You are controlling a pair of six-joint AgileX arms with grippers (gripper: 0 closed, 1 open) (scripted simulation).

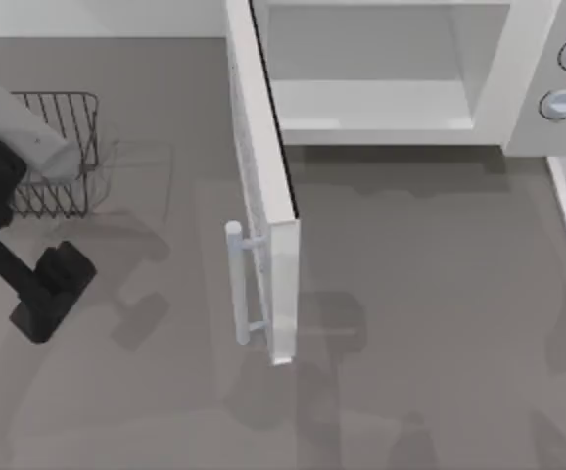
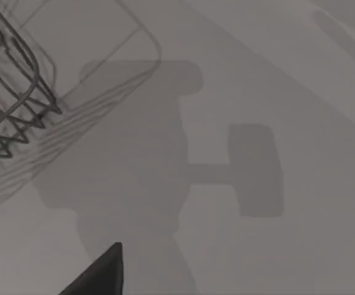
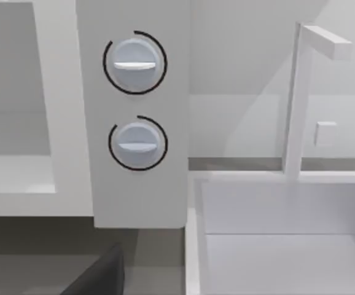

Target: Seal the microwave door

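The door stands swung wide off the oven, well to the right of my left pincer, which hovers over the worktop beside a wire basket; its grip I cannot tell.

You get even, soft light across the whole grey table, bright enough to read everything, with no glare and no hot spots. Shadows are pale and fairly crisp at the edges. The open microwave door throws faint, overlapping patches onto the table to its right and nearer side. The left arm casts a pale shadow to its right, and the wire basket a thin lined one. In the left wrist view you see that arm shadow as a broad dark shape. Straight lines stay straight right to the edges.
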